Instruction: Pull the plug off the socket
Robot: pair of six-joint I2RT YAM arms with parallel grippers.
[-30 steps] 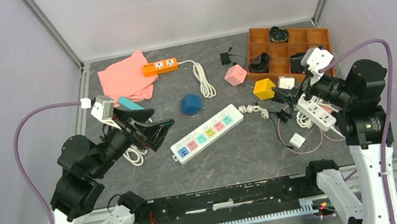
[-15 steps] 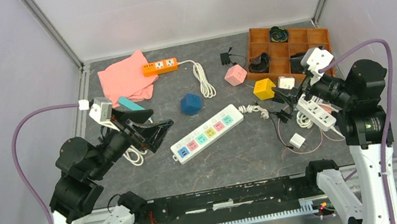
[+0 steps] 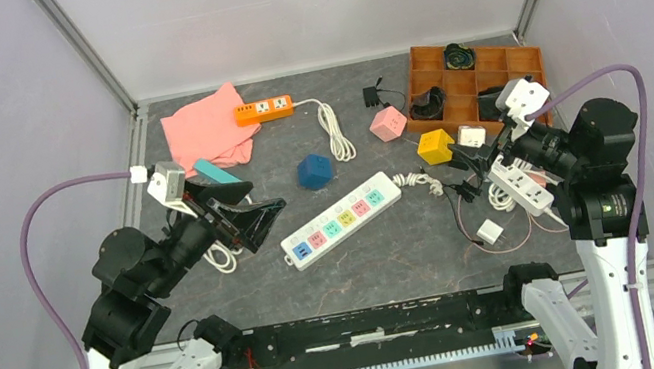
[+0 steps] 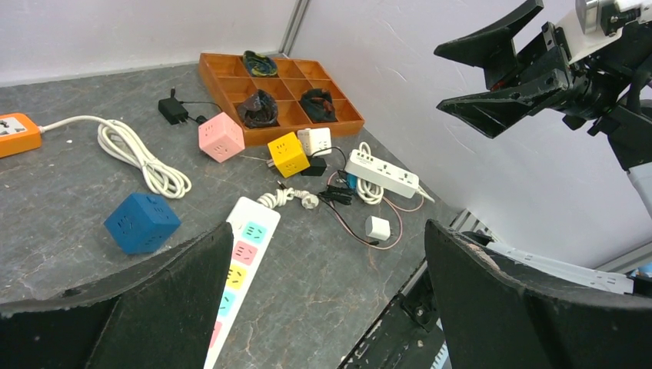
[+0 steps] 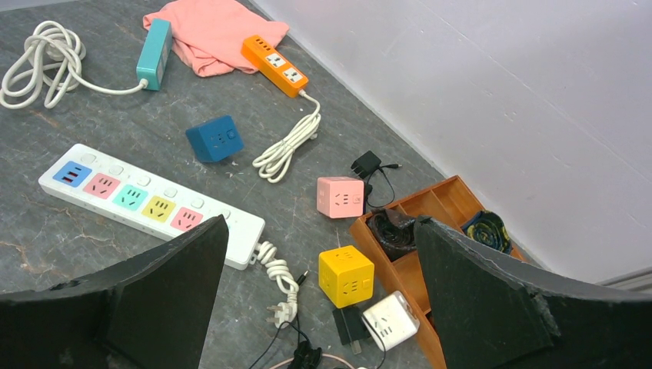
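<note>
Table (image 3: pixel 396 253): dark grey; we log the socket (image 3: pixel 341 219) at its middle.
Walls (image 3: pixel 312 4): pale, plain, beyond the socket.
Tools: left tool (image 3: pixel 266 193) and right tool (image 4: pixel 446 77) released.

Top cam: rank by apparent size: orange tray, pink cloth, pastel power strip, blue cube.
Largest to smallest:
1. orange tray
2. pink cloth
3. pastel power strip, long but narrow
4. blue cube

White arms (image 3: pixel 617 296), black fingers (image 4: pixel 523 307), purple cables (image 3: pixel 644 139)
</note>
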